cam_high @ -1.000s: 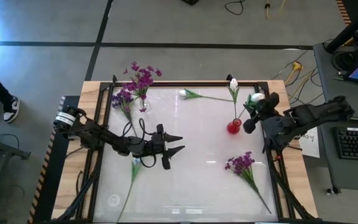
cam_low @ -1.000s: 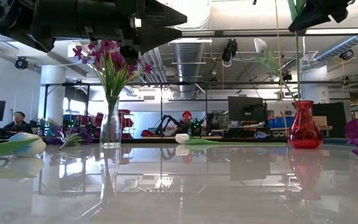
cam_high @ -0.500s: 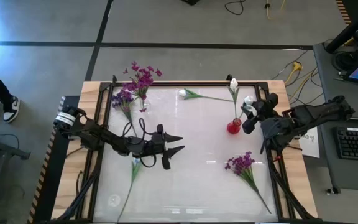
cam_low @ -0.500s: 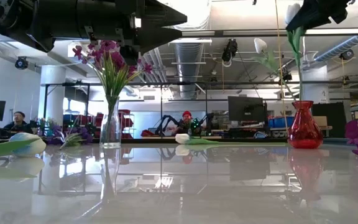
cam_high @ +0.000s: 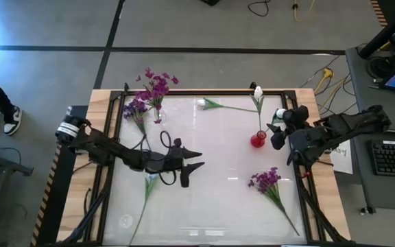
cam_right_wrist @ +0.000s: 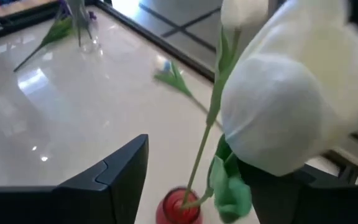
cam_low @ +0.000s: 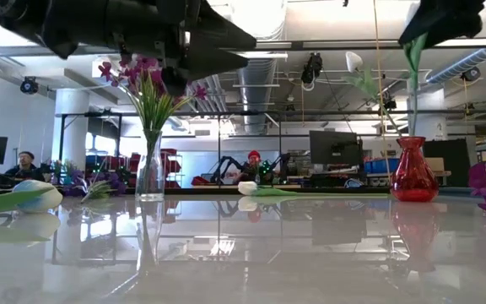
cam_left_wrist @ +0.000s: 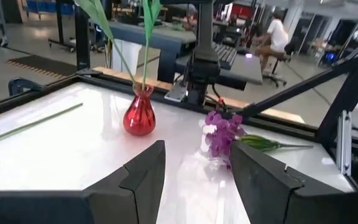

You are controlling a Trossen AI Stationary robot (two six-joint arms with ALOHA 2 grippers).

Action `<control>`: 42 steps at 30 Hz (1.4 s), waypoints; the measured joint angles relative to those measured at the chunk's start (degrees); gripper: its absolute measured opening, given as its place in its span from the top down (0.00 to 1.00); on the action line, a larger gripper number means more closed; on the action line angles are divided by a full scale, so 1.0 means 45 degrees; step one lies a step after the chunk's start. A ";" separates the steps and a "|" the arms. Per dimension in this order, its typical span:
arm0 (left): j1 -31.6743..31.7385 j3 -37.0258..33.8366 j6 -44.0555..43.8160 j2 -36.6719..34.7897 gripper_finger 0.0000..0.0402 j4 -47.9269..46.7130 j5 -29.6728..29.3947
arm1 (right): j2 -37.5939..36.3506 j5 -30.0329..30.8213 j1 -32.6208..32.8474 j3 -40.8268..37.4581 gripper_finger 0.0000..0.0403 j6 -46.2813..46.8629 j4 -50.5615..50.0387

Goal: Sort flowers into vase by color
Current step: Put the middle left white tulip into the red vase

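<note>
Tulip (cam_right_wrist: 272, 118) stands stem-down in the red vase (cam_high: 258, 140), bloom between the right end effector's (cam_high: 278, 127) parted fingers; left end effector (cam_high: 192, 160), apart, hovers over mid-counter (cam_high: 218, 199).

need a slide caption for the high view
Right gripper open beside the red vase holding white tulips; left gripper open mid-table.

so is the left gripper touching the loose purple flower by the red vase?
Apart. In the high view the left gripper is near the table's middle, and bare tabletop separates it from the loose purple flower.
</note>
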 joint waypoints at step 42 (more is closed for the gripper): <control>-0.2246 0.6113 -0.9881 -0.1048 0.58 -2.1461 0.1059 | 0.0087 -0.4639 0.0005 0.0347 0.42 0.2723 -0.1805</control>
